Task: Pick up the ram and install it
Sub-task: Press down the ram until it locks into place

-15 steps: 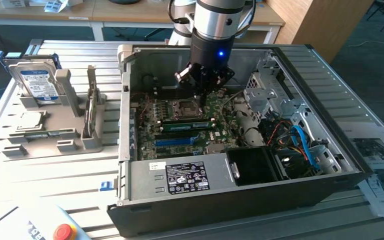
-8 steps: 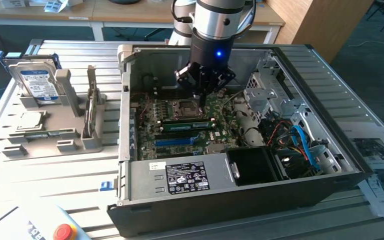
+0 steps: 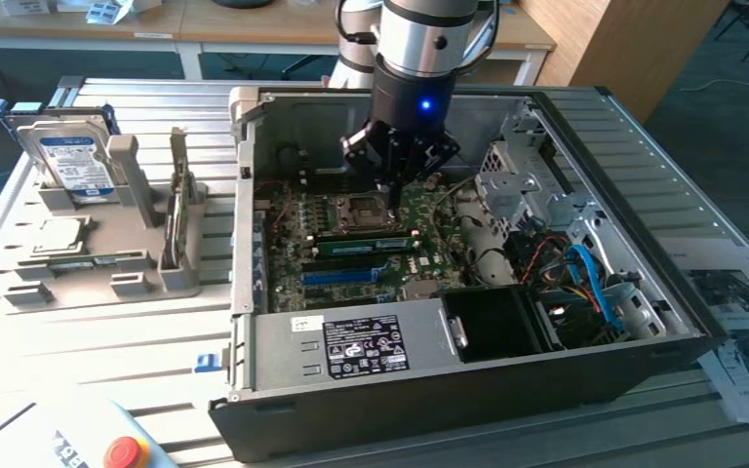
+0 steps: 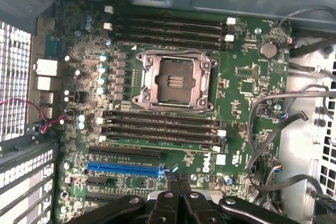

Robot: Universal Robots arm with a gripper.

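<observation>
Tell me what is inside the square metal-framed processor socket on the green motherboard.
The square metal-framed processor socket holds no chip; its dark contact bed lies bare. Nothing covers it in the wrist view.

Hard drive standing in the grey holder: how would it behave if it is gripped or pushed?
The silver metal-cased hard drive looks rigid and probably heavy for its size. It stands on edge in the grey plastic holder, so a push might tip it. Its smooth faces may slip.

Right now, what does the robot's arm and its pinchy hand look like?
The arm is a shiny silver tube with black joints and a small blue light glowing on its wrist. The gripper at its end is black, built from chunky metal links and bolts.
</observation>
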